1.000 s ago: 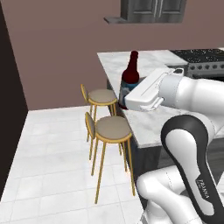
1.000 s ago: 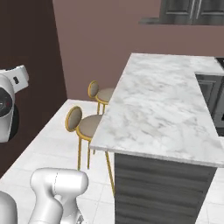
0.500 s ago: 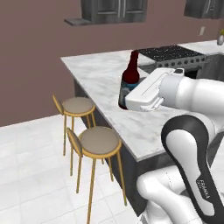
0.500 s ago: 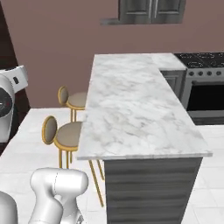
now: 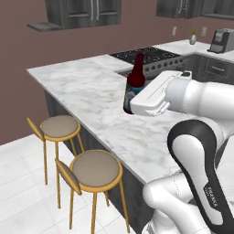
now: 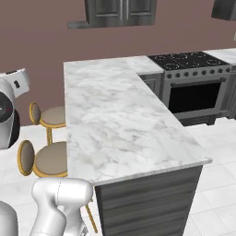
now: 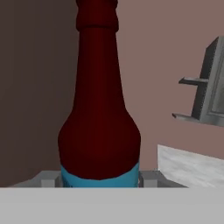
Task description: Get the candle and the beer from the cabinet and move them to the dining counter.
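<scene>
My gripper (image 5: 131,104) is shut on the lower body of the beer (image 5: 135,82), a dark red-brown bottle with a blue label band, held upright. In the hand view the beer (image 7: 99,122) stands close up between my fingertips (image 7: 47,178), with the gripper (image 7: 99,179) around its label. The dining counter (image 5: 87,91), white-grey marble on a dark base, stretches behind the bottle in the left base view and across the middle as the dining counter (image 6: 115,120) in the right base view. The dark cabinet (image 5: 82,11) hangs on the far wall, also seen as the cabinet (image 6: 120,11). The candle is out of view.
Two round yellow-legged stools (image 5: 93,169) stand along the counter's near side, also as stools (image 6: 46,159). A black stove (image 6: 193,60) adjoins the counter's far right end. A coffee machine (image 5: 221,40) sits on the back worktop.
The whole picture has shifted as the base drove: the counter has slid left and come closer, and the stove has come into view. The bottle stays held in my gripper.
</scene>
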